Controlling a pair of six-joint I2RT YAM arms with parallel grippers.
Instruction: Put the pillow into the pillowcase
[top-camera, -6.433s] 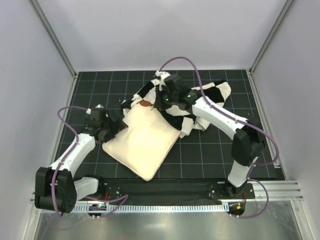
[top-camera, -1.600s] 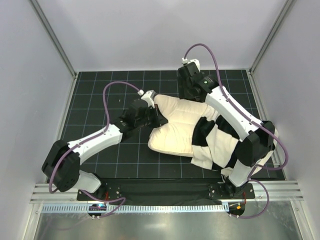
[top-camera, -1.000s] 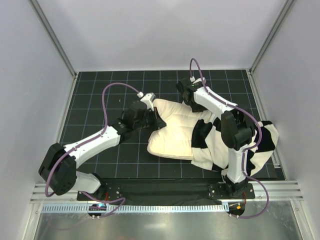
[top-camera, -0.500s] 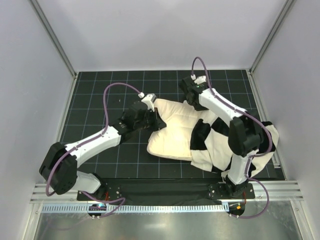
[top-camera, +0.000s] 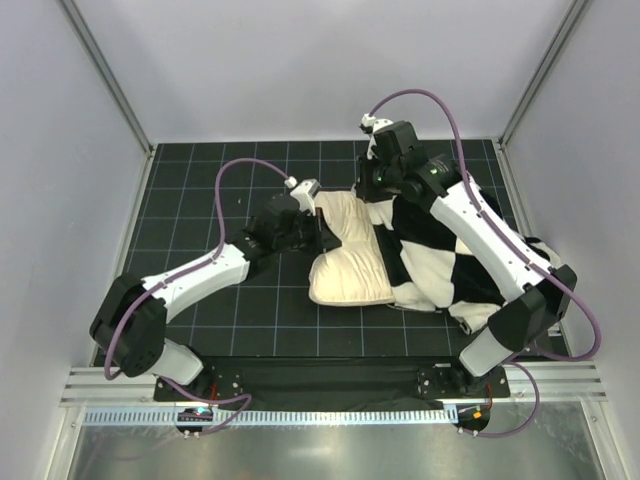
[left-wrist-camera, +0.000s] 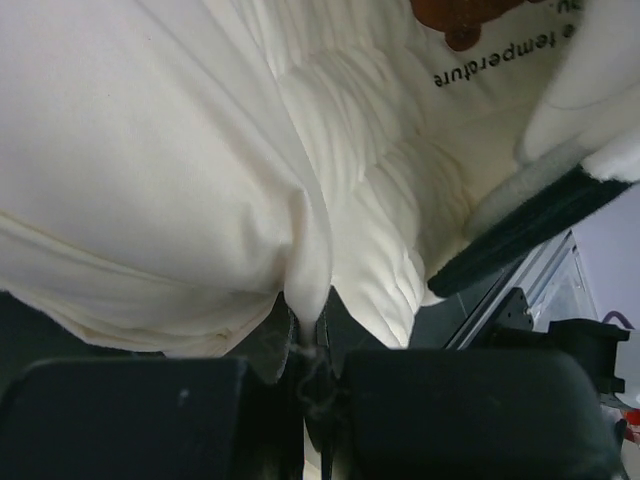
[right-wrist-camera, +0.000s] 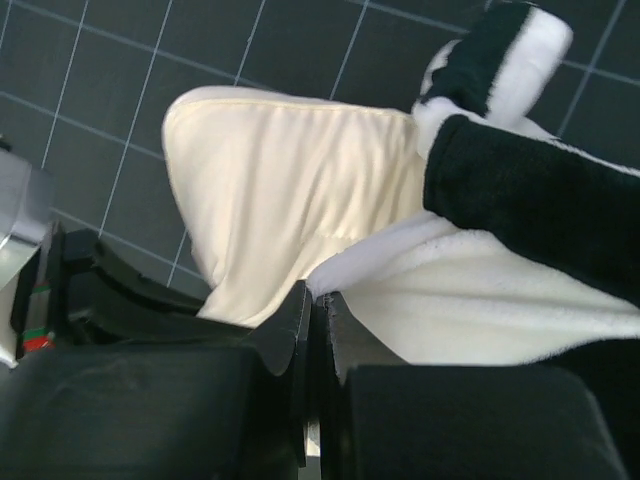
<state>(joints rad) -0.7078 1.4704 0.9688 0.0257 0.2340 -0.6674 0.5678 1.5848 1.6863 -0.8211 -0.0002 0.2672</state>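
A: Nearest us, just past the rail (top-camera: 330, 372), the pillowcase (top-camera: 445, 262) lies bunched on the right of the mat (top-camera: 200, 300). Roughly half the pillow (top-camera: 345, 270) sticks out of it to the left.

B: And our holds, farther back?

A: Our left gripper (left-wrist-camera: 308, 325) is pinched tight on a fold at the pillow's left edge, on the side where the bear mark (left-wrist-camera: 455, 15) sits. Our right gripper (right-wrist-camera: 314, 300) is clamped on the white rim of the pillowcase mouth, right against the pillow's far corner.

B: So we're drawing the mouth over the bare half, we think.

A: We think so. We should hold the left pinch firm as an anchor and pull the rim leftward, low along the pillow, so the plush slides rather than piles up. We have only the far side of the mouth, so the near side may lag and will likely need its own pull.

B: Room?

A: The mat is open to the left and toward the back wall (top-camera: 320, 70), which gives us plenty of travel. The tight spot is between our two wrists, which are near each other. On the right, the pillowcase lies close to the mat's edge, so we'd pull away from that side.
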